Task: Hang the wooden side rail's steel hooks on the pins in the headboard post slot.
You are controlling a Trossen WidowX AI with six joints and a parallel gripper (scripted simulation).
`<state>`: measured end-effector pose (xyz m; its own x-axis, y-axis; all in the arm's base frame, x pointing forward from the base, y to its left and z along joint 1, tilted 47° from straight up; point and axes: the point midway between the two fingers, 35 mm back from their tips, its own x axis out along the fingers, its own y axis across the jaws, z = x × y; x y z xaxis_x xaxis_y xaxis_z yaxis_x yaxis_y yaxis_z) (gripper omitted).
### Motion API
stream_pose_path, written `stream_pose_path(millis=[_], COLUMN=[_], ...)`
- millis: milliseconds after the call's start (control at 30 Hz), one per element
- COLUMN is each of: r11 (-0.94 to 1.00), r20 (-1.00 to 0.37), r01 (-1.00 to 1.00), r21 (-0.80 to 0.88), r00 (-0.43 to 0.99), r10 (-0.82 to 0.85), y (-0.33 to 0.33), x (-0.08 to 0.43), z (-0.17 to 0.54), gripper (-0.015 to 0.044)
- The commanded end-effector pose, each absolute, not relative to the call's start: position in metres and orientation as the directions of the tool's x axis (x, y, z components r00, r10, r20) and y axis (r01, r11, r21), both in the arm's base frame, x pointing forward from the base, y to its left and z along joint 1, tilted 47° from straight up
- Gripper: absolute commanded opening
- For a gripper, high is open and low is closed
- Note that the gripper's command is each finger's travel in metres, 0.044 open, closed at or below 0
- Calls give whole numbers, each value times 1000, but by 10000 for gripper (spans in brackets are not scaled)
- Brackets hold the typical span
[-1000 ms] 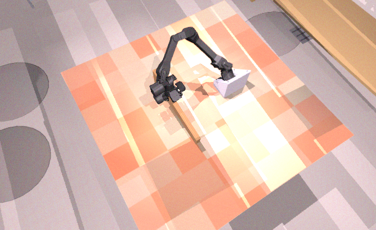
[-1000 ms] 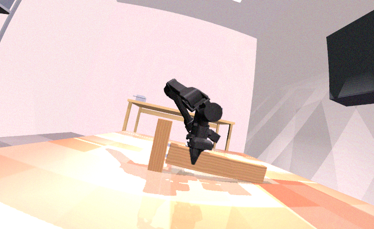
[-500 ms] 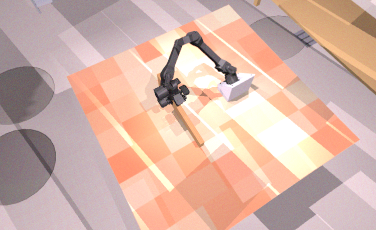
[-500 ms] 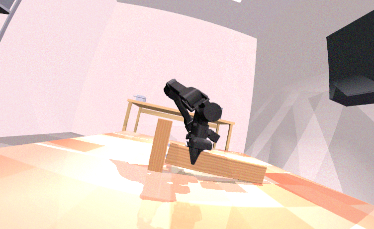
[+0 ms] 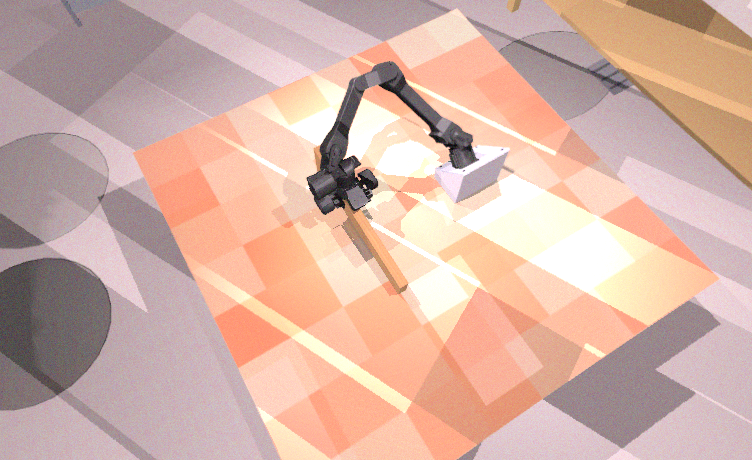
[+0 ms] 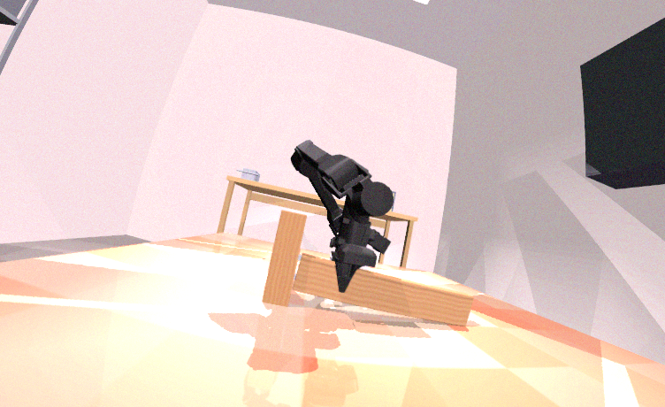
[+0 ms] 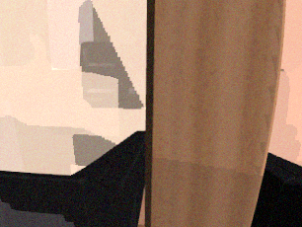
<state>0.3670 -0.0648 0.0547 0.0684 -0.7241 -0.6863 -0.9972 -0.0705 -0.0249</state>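
The wooden side rail (image 5: 376, 240) (image 6: 416, 298) (image 7: 212, 99) slopes down from its raised end near the post to its far end, which is at the table surface. The headboard post (image 6: 285, 257) stands upright, leaning slightly in the tilted view; only a sliver of it shows in the top view. The rail's raised end is right beside the post, with a very narrow gap in the exterior view. The hooks, slot and pins cannot be made out. My gripper (image 6: 341, 287) (image 7: 178, 141) is shut on the rail, a finger on each side, nearer the post end than the far end.
The arm's pale base block (image 5: 479, 177) stands on the patterned table top (image 5: 288, 371), with the arm arching over to the rail. A wooden bench (image 5: 710, 74) (image 6: 294, 195) stands beyond the table. A dark cabinet (image 6: 633, 111) hangs at the right in the exterior view.
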Motion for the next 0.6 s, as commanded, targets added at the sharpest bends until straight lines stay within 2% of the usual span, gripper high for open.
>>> stream_pose_path(millis=[0,567], r11=[-80,-80], r20=[-686,-686], r01=[-996,-996], r21=[-30,-30], r00=[79,79], r10=[-723,-723], y=[-63,-65], x=[368,369], z=[59,57], gripper=[0,0])
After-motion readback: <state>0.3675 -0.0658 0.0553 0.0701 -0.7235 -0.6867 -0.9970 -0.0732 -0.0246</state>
